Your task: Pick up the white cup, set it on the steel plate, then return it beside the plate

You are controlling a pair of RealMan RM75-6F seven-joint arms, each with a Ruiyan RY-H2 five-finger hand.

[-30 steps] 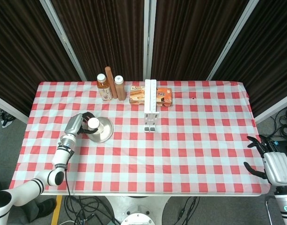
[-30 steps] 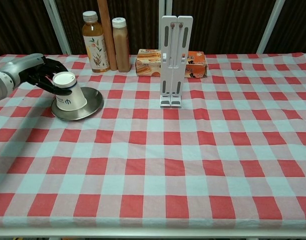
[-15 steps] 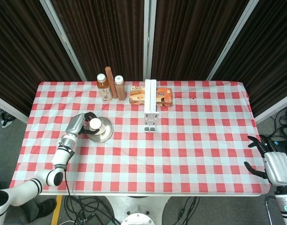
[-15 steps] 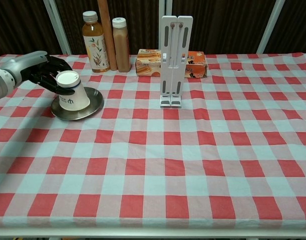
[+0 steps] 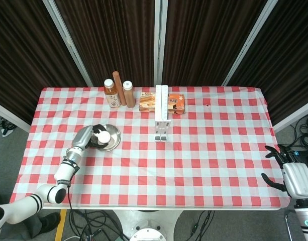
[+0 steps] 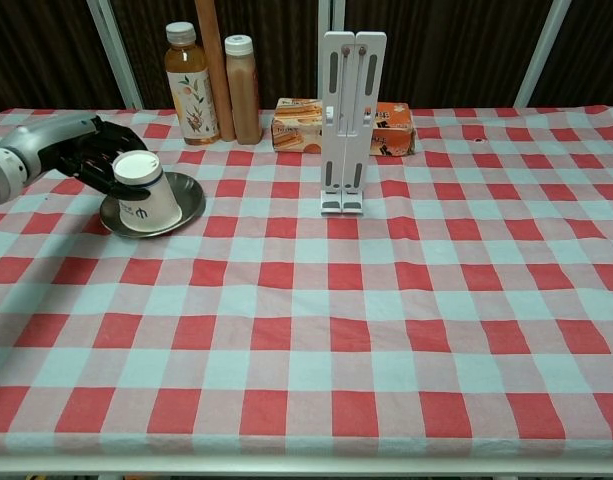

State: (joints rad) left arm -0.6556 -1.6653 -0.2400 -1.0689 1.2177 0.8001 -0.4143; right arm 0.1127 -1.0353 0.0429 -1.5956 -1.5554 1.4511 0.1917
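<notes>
White paper, the white cup sits upside down on the steel plate at the far left of the checked table. My left hand wraps dark fingers around it. My right hand hangs off the near right edge, fingers spread on nothing.

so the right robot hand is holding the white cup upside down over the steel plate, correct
Not quite: it is the left robot hand that holds the white cup, upside down over the steel plate, as the chest view shows. The right robot hand sits off the table's near right edge, holding nothing, in the head view.
</notes>
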